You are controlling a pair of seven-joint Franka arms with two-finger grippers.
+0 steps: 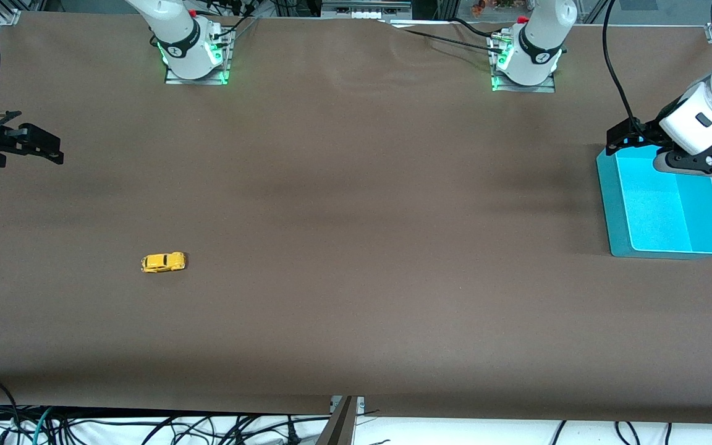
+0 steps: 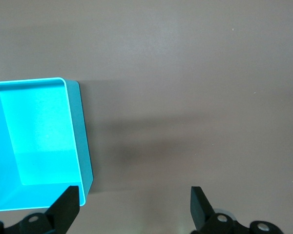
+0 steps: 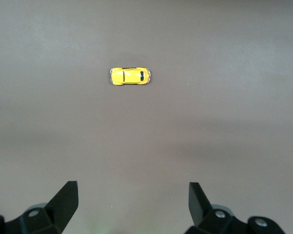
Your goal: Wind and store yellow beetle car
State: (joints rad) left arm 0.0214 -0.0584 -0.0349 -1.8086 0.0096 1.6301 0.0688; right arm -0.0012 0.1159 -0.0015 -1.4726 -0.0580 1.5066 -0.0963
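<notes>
Right wrist view: yellow beetle car (image 3: pixel 130 76) lies well apart from the open, empty right claw (image 3: pixel 133 204).

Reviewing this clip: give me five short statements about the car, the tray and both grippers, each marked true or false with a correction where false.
1. The yellow beetle car stands on its wheels on the bare table. True.
2. The car lies inside the turquoise tray. False: the tray holds nothing; the car sits toward the right arm's end of the table.
3. The right gripper is shut on the car. False: it is open, and the car lies apart from it.
4. The left gripper is open, over the tray's edge. True.
5. The tray is nearer to the front camera than the car. False: the car is nearer.
</notes>
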